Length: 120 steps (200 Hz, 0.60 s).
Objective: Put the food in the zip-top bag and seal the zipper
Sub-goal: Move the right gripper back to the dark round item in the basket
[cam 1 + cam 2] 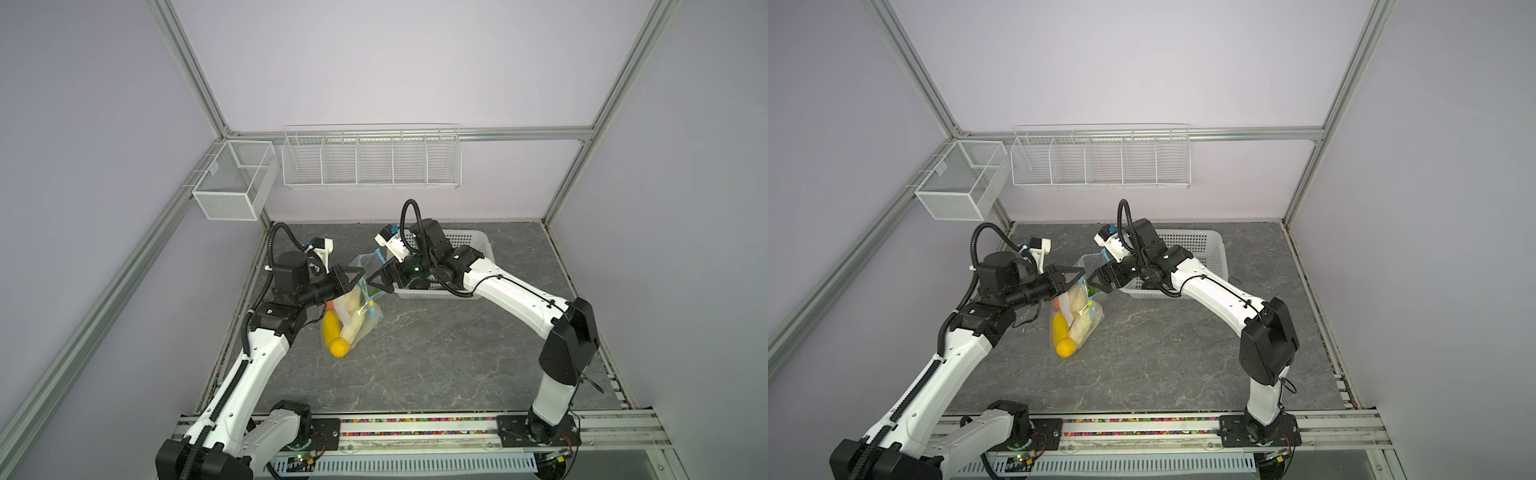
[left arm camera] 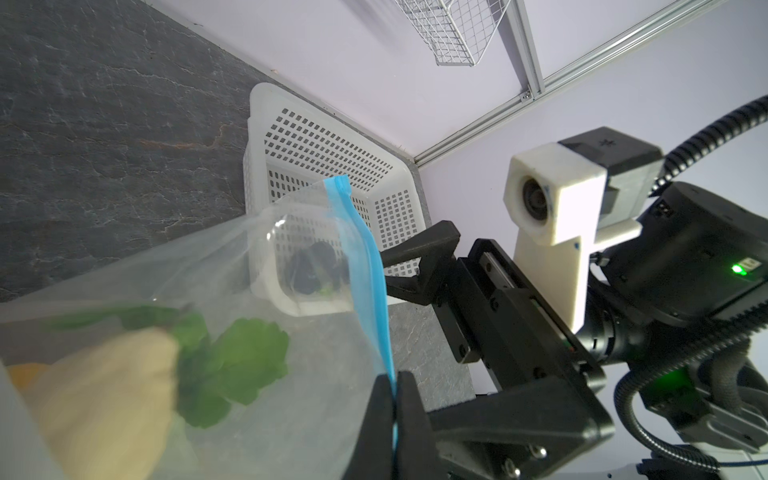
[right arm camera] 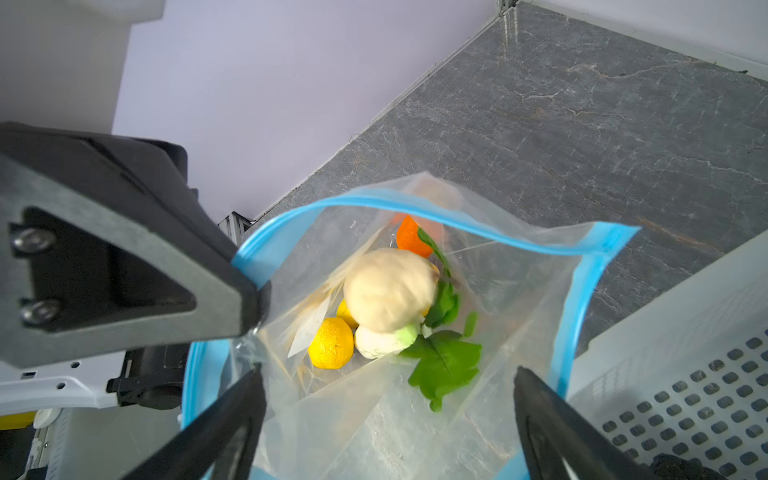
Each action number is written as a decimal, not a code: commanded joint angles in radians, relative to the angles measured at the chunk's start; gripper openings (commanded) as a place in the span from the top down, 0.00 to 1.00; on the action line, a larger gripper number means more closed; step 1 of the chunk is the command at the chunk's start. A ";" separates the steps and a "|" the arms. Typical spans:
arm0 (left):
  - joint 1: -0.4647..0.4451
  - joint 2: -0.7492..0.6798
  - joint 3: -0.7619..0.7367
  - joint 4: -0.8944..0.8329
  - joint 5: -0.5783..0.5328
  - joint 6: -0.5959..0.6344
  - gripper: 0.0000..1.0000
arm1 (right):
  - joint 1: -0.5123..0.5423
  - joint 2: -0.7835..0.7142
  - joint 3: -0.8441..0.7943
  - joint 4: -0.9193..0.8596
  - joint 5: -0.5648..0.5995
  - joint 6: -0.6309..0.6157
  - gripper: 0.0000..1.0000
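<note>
the left gripper (image 2: pixel 394 399) pinches the zipper (image 2: pixel 365 266) of the bag (image 3: pixel 415 424); inside lie a lemon (image 3: pixel 331 343), an orange (image 3: pixel 409 237), a cabbage (image 3: pixel 388 291) and greens (image 3: pixel 444 365); the right gripper (image 3: pixel 388 415) is spread wide over its mouth.

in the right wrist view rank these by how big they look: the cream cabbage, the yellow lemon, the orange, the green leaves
1. cream cabbage, though it sits highest in the bag, nearest the camera
2. green leaves
3. yellow lemon
4. orange, partly hidden behind the cabbage, so its rank is unsure
</note>
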 commanded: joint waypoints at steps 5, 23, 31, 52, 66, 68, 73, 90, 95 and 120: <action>-0.003 -0.002 -0.019 0.036 -0.015 -0.014 1.00 | 0.000 -0.046 -0.027 0.023 0.003 -0.005 0.05; -0.003 0.006 -0.013 0.037 -0.009 -0.017 1.00 | -0.002 -0.070 -0.037 0.018 0.007 -0.004 0.04; -0.003 0.005 -0.016 0.038 -0.017 -0.016 1.00 | -0.005 -0.087 -0.048 0.018 0.013 0.000 0.03; -0.002 0.006 -0.021 0.041 -0.025 -0.016 1.00 | -0.014 -0.136 -0.081 0.021 0.026 0.010 0.01; -0.002 0.015 -0.023 0.046 -0.023 -0.016 1.00 | -0.028 -0.163 -0.099 0.016 0.042 0.004 0.00; -0.003 0.016 -0.023 0.049 -0.022 -0.018 1.00 | -0.030 -0.165 -0.102 0.016 0.045 0.000 0.00; -0.002 0.020 -0.024 0.054 -0.018 -0.019 1.00 | -0.039 -0.170 -0.108 0.013 0.048 -0.003 0.00; -0.003 0.033 -0.029 0.075 -0.005 -0.021 1.00 | -0.088 -0.175 -0.125 0.008 0.042 0.000 0.05; -0.003 0.036 -0.031 0.080 -0.002 -0.024 1.00 | -0.101 -0.175 -0.127 0.001 0.039 0.004 0.06; -0.002 0.062 -0.031 0.122 0.017 -0.050 1.00 | -0.134 -0.200 -0.169 -0.014 0.127 0.014 0.08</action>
